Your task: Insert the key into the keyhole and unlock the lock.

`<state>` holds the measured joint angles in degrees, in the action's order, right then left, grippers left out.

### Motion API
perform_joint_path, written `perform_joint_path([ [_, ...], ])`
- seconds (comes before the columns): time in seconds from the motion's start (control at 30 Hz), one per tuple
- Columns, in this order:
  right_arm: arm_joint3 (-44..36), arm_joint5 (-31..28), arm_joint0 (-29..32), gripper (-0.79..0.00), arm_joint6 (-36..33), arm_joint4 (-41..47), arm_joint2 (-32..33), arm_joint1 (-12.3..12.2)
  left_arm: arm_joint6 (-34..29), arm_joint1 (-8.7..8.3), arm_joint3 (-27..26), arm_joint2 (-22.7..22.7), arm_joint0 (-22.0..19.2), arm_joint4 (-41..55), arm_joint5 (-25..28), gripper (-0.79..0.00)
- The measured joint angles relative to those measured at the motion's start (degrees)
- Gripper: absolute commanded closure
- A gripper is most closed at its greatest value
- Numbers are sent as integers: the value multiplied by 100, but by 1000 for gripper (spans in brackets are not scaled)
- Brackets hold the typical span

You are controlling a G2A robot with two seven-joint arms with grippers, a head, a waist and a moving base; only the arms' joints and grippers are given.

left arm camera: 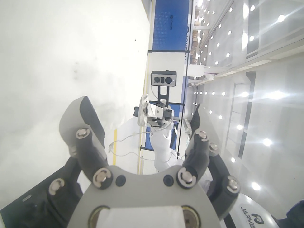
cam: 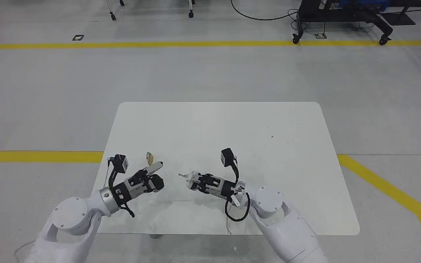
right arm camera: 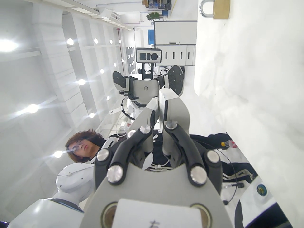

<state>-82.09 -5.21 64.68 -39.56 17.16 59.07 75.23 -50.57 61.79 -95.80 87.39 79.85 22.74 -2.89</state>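
A brass padlock (cam: pixel 150 158) with a silver shackle lies flat on the white table (cam: pixel 263 118), just beyond my left gripper (cam: pixel 156 175). In the right wrist view the padlock (right arm camera: pixel 216 7) lies far off near the table's edge. My left gripper (left arm camera: pixel 139 113) is open with nothing between its fingers (left arm camera: pixel 82 119). My right gripper (cam: pixel 191 179) faces it from a short way off, its fingers (right arm camera: pixel 175 105) pressed together. A thin metal key (cam: pixel 181 175) sticks out of its tip toward the left gripper (right arm camera: pixel 147 75). Both grippers hover near the table's front edge.
The table's far and right parts are bare white surface. Its front edge (cam: pixel 217 231) runs right under both arms. Yellow floor lines (cam: pixel 197 45) and a wheeled cart (cam: pixel 342 16) lie well beyond the table.
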Motion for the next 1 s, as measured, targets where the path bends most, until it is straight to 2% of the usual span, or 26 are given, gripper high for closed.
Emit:
perform_joint_path([
  [0.1,6,-281,97,0,146,130,166,-16,-879,-103,58,712,71,932,-641,-785],
  [0.17,0,-328,120,0,161,156,207,-21,-1183,-194,91,1303,89,1129,-912,-785],
  [0.27,-1,-320,117,0,157,153,202,-21,-758,-292,-7,1978,222,423,-670,-785],
  [0.37,-1,-319,117,0,157,152,201,-21,29,-314,-55,2161,348,-552,-36,-785],
  [0.47,-1,-319,117,0,157,152,202,-21,747,-297,83,1834,309,-1494,634,-785],
  [0.53,-1,-319,117,0,157,152,202,-21,998,-283,253,1517,166,-1945,861,-785],
  [0.73,0,-319,117,0,157,152,202,-21,1024,-214,834,303,-531,-2965,1135,-785],
  [0.87,0,-319,117,0,157,152,202,-21,1311,-166,1107,-457,-997,-4178,1227,-785],
  [1.0,0,-319,117,0,157,152,202,-21,1719,-108,1245,-894,-1157,-4848,1147,-662],
])
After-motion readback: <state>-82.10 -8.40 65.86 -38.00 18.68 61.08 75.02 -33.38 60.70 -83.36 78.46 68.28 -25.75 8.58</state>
